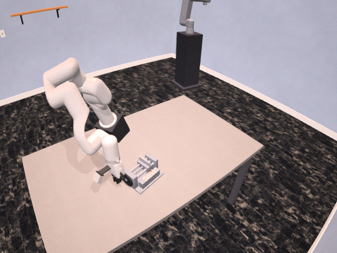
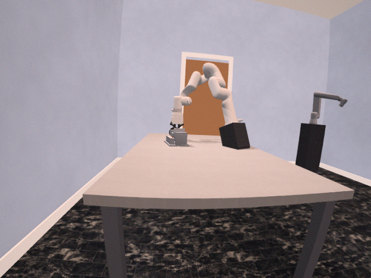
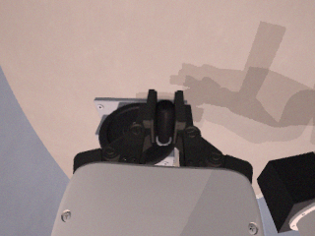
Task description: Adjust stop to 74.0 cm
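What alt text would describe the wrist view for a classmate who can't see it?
A gripper grips the dark knob of a black handwheel between its two fingers; a pale tabletop lies beyond, crossed by shadows.

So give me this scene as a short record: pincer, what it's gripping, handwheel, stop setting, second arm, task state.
pincer: closed on the crank knob, at
gripped part: dark upright crank knob
handwheel: black disc, at one end of the grey fixture
stop setting: too small to read
second arm: grey, on a black pedestal, away from the table
task state: handwheel not released
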